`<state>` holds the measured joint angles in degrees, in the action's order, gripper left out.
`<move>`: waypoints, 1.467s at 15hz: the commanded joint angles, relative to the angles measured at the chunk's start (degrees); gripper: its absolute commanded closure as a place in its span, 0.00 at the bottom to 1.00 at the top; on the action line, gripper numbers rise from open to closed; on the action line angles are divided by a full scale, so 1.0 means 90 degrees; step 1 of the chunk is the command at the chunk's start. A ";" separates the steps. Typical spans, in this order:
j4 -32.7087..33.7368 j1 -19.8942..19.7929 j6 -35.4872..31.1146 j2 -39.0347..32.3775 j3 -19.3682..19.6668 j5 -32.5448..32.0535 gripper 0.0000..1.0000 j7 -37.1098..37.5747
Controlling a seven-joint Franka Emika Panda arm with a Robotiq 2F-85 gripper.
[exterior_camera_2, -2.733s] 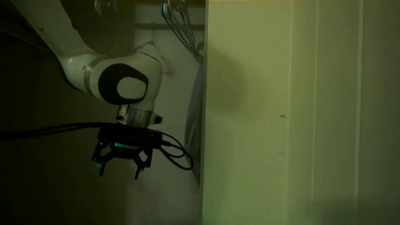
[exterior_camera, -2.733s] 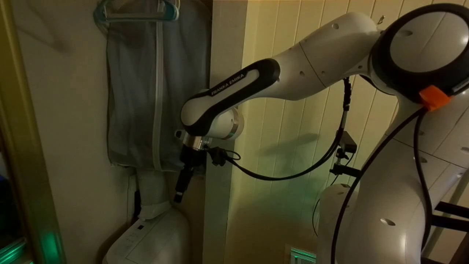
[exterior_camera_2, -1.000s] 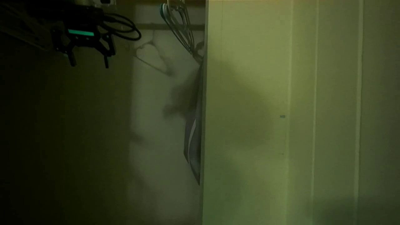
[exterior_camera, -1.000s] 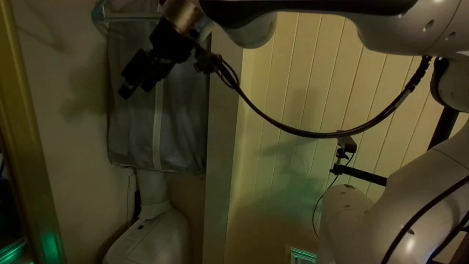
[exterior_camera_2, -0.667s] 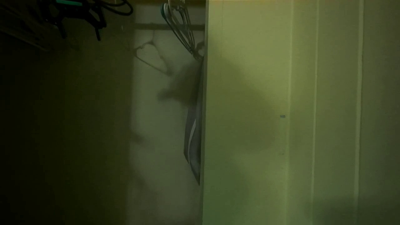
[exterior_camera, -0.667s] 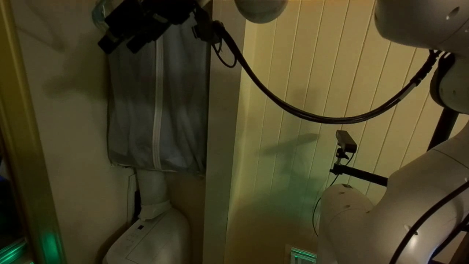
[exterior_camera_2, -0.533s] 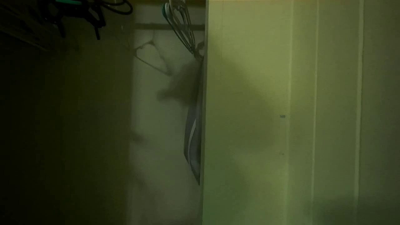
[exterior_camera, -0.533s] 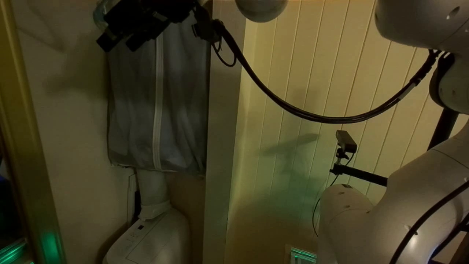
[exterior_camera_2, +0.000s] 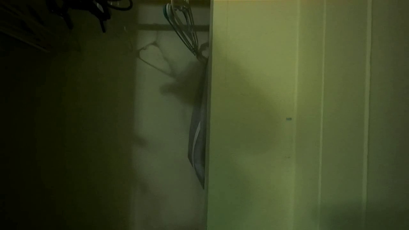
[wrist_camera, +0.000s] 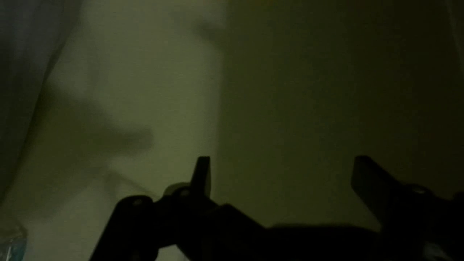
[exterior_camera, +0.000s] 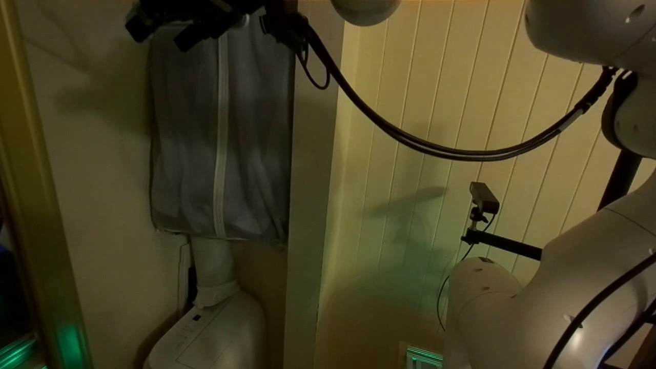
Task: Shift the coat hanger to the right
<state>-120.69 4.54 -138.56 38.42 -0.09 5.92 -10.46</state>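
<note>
Several coat hangers [exterior_camera_2: 169, 13], one with a teal edge, hang bunched near the top in an exterior view, left of the panel edge. A teal hanger corner [wrist_camera: 18, 250] shows at the bottom left of the wrist view. In an exterior view my gripper [exterior_camera: 163, 36] covers most of the hanger area, in front of the top of the bag. My gripper [exterior_camera_2: 87, 28] is high and well left of the hanger bunch there. In the wrist view the gripper [wrist_camera: 283, 159] has its fingers wide apart, with only dark wall between them. A hanger-shaped shadow lies on the back wall.
A grey garment bag [exterior_camera: 189, 133] hangs below the hangers. A pale post [exterior_camera: 311, 154] stands beside it, and a wide panel [exterior_camera_2: 252, 95] borders the hangers. A white appliance [exterior_camera: 220, 333] stands below. A camera [exterior_camera: 484, 197] on a bracket and looping cables [exterior_camera: 441, 149] are near the arm.
My gripper has risen from near the bag's bottom to its top, also moving left and tilting in an exterior view. It has kept rising slightly. The fingers stay apart; the hanger bunch looks unmoved.
</note>
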 commanded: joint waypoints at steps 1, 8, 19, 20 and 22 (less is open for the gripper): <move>0.0514 -0.0243 -0.0388 -0.0208 -0.0207 -0.0174 0.00 0.0708; 0.0850 -0.0610 -0.1642 -0.0517 -0.0423 -0.0275 0.17 0.1340; 0.0850 -0.0961 -0.1989 -0.0629 -0.0612 -0.0710 0.92 0.1638; 0.0870 -0.0963 -0.1952 -0.0592 -0.0616 -0.0732 0.98 0.1653; 0.0894 -0.0953 -0.1935 -0.0539 -0.0617 -0.0757 1.00 0.1647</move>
<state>-113.49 -3.02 -156.09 32.83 -4.92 1.18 2.20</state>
